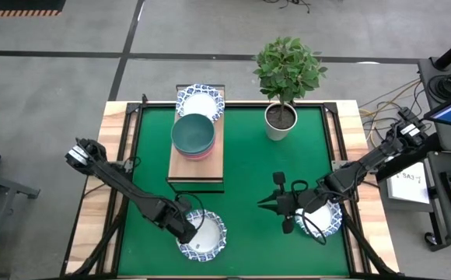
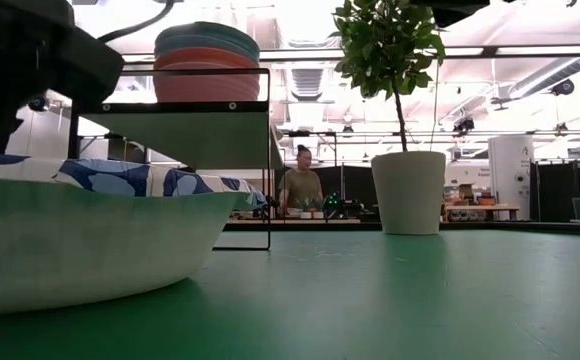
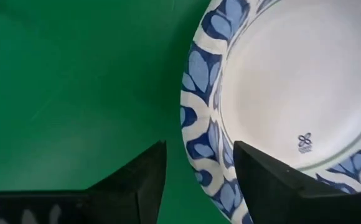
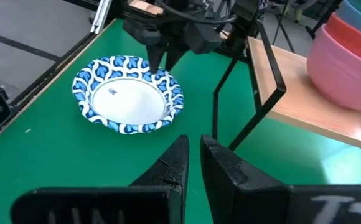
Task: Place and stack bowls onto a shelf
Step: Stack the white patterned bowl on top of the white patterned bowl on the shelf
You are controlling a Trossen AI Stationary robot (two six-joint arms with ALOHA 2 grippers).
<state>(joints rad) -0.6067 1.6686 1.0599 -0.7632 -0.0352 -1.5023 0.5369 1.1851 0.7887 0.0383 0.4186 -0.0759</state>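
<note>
The left gripper (image 1: 185, 230) is low over the green mat (image 1: 241, 155), its fingers (image 3: 140, 180) parted around the rim of a blue-patterned white bowl (image 1: 203, 236). The right gripper (image 1: 276, 201) hovers with its fingers almost closed, holding nothing, just beside a second patterned bowl (image 1: 323, 219). On the shelf (image 1: 197, 165) sits a teal-topped stack of bowls (image 1: 193, 134) and another patterned bowl (image 1: 201, 102).
</note>
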